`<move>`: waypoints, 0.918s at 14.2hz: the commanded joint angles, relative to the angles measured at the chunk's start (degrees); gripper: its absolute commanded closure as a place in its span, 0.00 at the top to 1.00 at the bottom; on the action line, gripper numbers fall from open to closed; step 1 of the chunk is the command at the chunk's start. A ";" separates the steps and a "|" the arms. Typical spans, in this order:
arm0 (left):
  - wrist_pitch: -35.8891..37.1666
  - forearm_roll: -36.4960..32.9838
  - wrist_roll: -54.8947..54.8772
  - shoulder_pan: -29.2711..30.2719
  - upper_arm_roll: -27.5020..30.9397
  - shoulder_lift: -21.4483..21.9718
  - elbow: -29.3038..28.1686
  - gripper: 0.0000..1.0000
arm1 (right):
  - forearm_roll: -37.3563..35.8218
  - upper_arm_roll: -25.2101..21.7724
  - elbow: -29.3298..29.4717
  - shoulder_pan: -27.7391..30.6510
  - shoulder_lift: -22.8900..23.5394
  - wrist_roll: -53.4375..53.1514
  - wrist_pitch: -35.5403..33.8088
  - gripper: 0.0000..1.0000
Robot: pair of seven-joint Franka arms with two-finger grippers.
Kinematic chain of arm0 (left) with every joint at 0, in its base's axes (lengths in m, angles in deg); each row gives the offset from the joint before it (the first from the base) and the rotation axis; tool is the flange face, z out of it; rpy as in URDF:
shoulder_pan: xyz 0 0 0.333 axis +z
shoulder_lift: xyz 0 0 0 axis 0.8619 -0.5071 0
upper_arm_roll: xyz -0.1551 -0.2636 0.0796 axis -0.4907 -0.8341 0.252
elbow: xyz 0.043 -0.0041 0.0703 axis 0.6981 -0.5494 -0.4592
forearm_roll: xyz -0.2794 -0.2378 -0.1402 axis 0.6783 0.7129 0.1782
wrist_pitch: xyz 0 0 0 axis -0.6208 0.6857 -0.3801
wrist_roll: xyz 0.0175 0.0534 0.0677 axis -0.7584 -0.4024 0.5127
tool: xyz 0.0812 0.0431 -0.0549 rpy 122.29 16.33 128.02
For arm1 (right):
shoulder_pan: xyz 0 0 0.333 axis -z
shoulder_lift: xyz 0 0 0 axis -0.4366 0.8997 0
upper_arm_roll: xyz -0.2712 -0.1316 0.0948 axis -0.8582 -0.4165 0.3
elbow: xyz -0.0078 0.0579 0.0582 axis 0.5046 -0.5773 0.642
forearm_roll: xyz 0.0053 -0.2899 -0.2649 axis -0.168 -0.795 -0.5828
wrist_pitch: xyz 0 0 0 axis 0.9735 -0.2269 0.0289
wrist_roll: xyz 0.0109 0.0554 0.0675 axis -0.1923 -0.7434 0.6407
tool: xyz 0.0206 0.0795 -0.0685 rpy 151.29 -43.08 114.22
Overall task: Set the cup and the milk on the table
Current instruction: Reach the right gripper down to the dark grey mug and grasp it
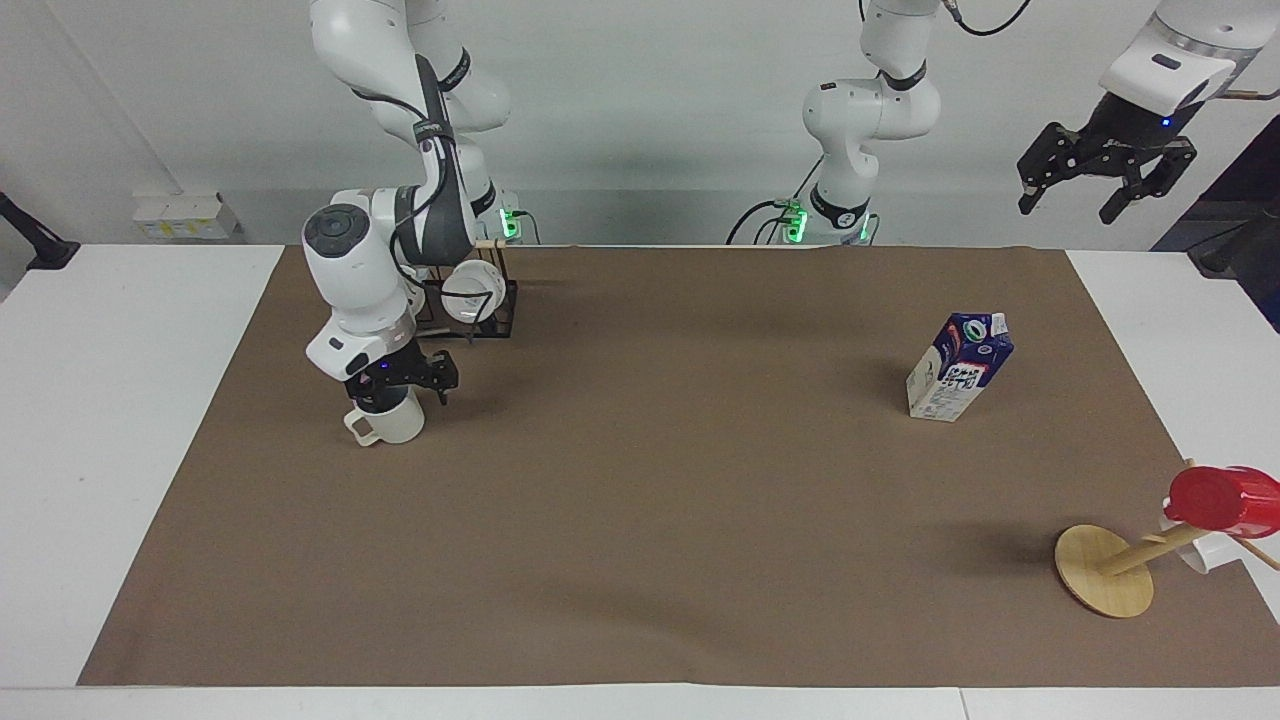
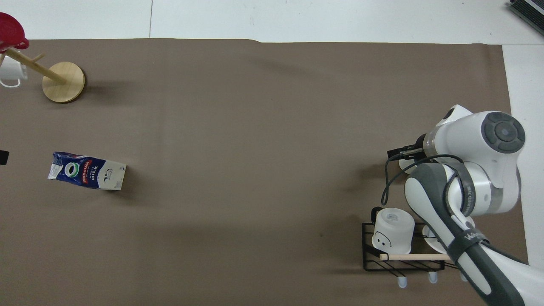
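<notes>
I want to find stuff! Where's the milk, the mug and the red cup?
milk (image 1: 958,368): facing view, carton's front.
cup (image 1: 397,425): facing view, white side.
red cup (image 1: 1215,499): facing view, red side.

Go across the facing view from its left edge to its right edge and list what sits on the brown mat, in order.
cup, under the right gripper → black rack with a white mug → milk → round wooden disc → red cup on its slanted peg. The left gripper waits high above, off the mat.

Glossy white arms with dark grey joint bands, black cables, black tools, green base lights.
</notes>
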 commanded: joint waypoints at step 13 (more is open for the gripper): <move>-1.38 -0.75 -0.41 -0.78 0.45 0.03 -0.03 1.00 | 3.91 0.27 1.16 0.55 0.20 -3.12 2.15 0.00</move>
